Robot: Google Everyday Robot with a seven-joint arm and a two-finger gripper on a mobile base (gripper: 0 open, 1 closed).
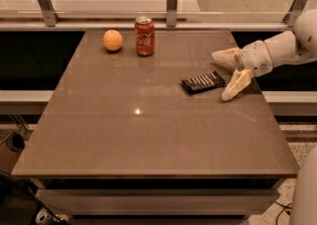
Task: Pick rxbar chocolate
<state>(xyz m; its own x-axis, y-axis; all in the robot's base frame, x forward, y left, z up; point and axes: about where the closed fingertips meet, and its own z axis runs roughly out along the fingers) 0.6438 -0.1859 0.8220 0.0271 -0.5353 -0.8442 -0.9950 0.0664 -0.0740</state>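
The cream-coloured, two-fingered claw reaches in from the right on its white arm, low over the brown, glossy tabletop. It is spread wide and holds nothing. One of its fingers slants down towards the surface and the other sits farther back.

The rxbar chocolate, a flat black rectangular wrapper, lies on the tabletop just left of the claw. Its right end pokes into the gap between the two fingertips, though I cannot tell whether either finger touches it. Rows of white lettering run across the wrapper, too small to read.

Well to the claw's left and farther back, a red soda can stands upright with a white script logo I cannot make out. A round orange fruit sits farther left again, just beside the can.
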